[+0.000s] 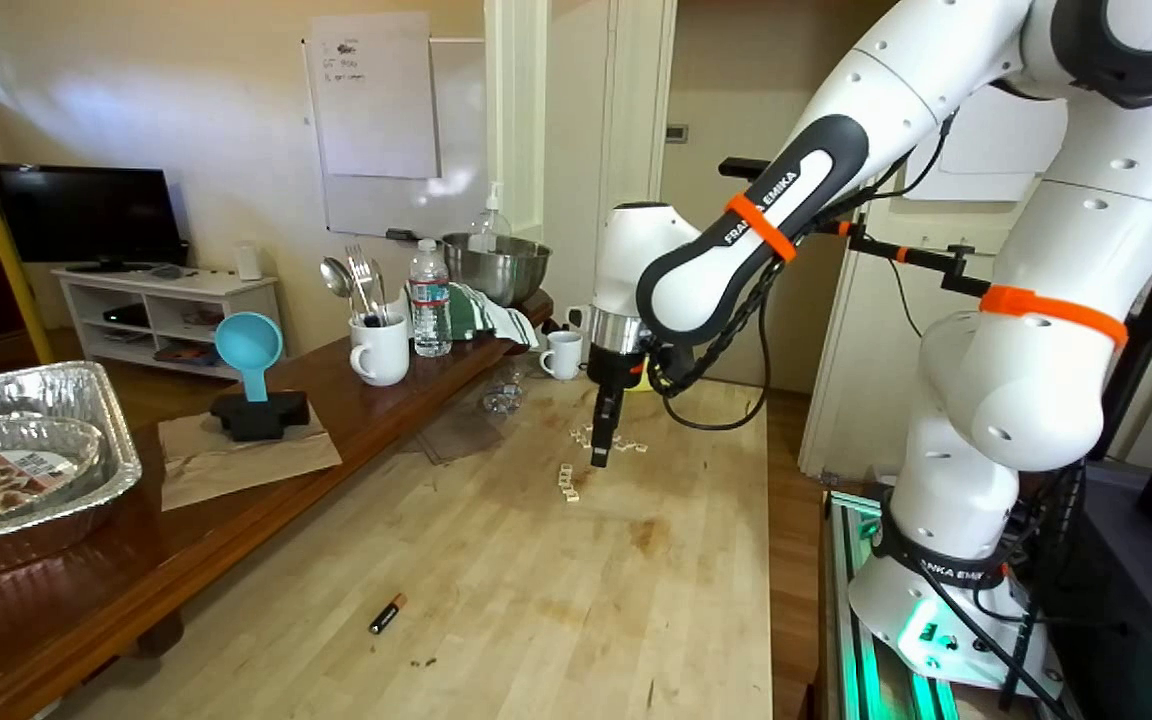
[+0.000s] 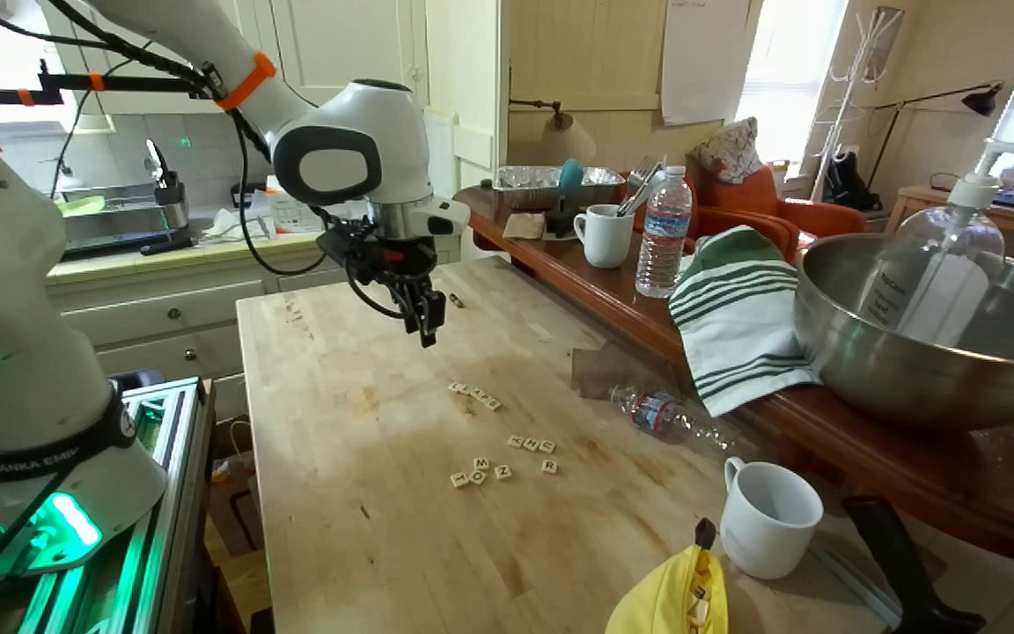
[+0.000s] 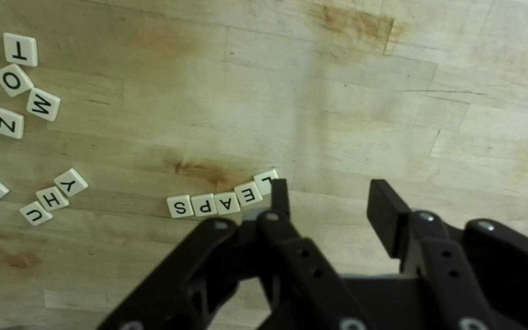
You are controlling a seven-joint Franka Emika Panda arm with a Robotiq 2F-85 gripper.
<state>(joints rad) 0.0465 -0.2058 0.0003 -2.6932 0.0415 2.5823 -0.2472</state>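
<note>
Pale wooden worktop (image 3: 374,137): five cream square plastic letter tiles (image 3: 227,203) make bendy row, LEAPS; eight loose tiles (image 3: 43,104) left out. Black metal claw (image 3: 330,201) above, spread, empty.

Five small cream tiles (image 3: 227,203) with black letters lay flat on the table (image 3: 227,133), spelling LEAPS in a bent row. Eight more tiles (image 3: 52,198) lay nearby.

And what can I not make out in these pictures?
Wrist view: cream square letter tile L, partly hidden behind black gripper finger.
In an exterior view: yellow fabric pouch, cut off by bottom edge.
In an exterior view: handwriting on white paper sheet, too small to read.
</note>
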